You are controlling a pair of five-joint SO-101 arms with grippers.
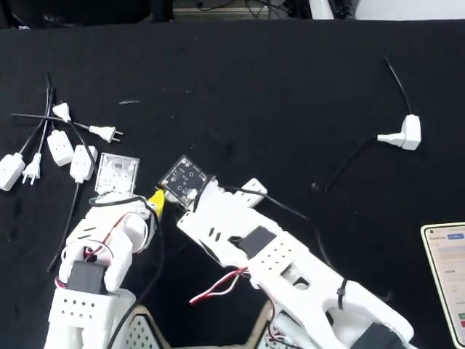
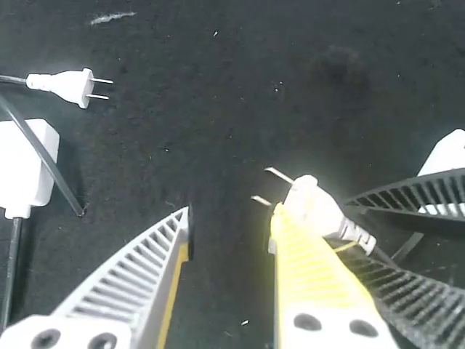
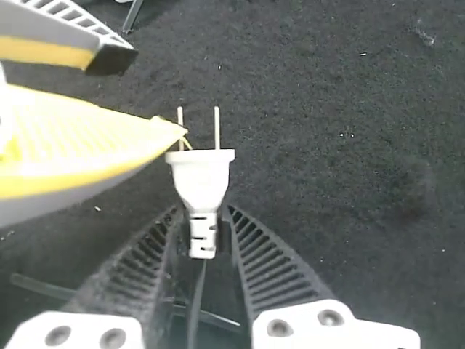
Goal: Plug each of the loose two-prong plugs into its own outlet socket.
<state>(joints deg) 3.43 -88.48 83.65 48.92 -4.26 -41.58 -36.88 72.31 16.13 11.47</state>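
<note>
Plug [image 3: 200,178] sits in the right hand [image 3: 203,218]. The hand's black fingers [image 3: 261,251] are clenched on the plug's ribbed tail, while the body and both prongs stick out past the fingertips. Its long axis runs in line with the hand. The prongs point straight away from the hand, toward the far left of the bench [image 1: 254,87], and the cord [image 3: 195,305] trails back between the fingers. From above, this hand [image 1: 192,195] is at the middle of the bench's near half, reaching in from the near right.

Just left of it is the left hand [image 2: 229,218], released, its fingers spread apart over the bench. Its yellow finger [image 2: 312,283] lies right beside the plug's body, touching or nearly so; I cannot tell which. The tip of that finger sits close by the prongs on one side.

At the far left, a loose plug [image 1: 105,133] lies flat with its prongs pointing right, next to three white blocks [image 1: 59,147] on cords. A plug [image 1: 405,134] already in its socket lies well apart at the far right. A phone [image 1: 445,273] lies at the right edge.
</note>
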